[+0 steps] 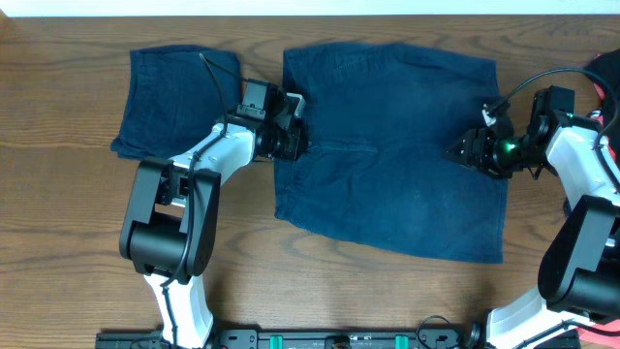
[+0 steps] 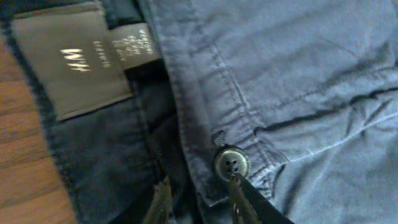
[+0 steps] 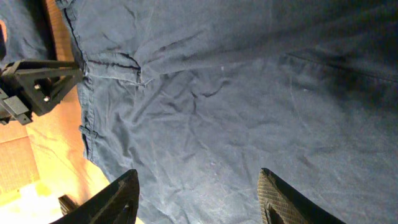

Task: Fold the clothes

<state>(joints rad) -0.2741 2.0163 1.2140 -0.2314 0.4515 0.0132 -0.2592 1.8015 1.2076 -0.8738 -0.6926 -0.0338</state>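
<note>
The brown wood-grain counter (image 1: pixel 58 223) carried the large pair of dark navy cotton shorts (image 1: pixel 397 165), spread flat at its centre between the two arms. The shorts lay crosswise. Their waistband ran along the edge toward the left arm, and their leg hems ran along the edge toward the right arm. The fly seam ran from one arm toward the other through the middle.

A smaller dark blue garment, already folded into a square (image 1: pixel 170 97), sat just beyond the waistband on the left side, apart from the shorts.

The left gripper (image 1: pixel 294 136) was down at the middle of the waistband, so this arm was plainly nearer that end. Its fingers (image 2: pixel 239 199) stood a little apart with the waistband edge between them. The close, blurred wrist view did not show whether they were actually clamping the cloth.

The right gripper (image 1: pixel 457 151) hung over the opposite edge, roughly in line with the fly seam. Its fingers were spread wide above the fabric and held nothing.

Both grippers sat near that middle line, so a fold of one leg onto the other would probably turn on it.

The grey woven brand label (image 2: pixel 71 59) lay inside the waistband. The small dark four-hole button (image 2: pixel 231 163) sat just ahead of the left fingertips.
</note>
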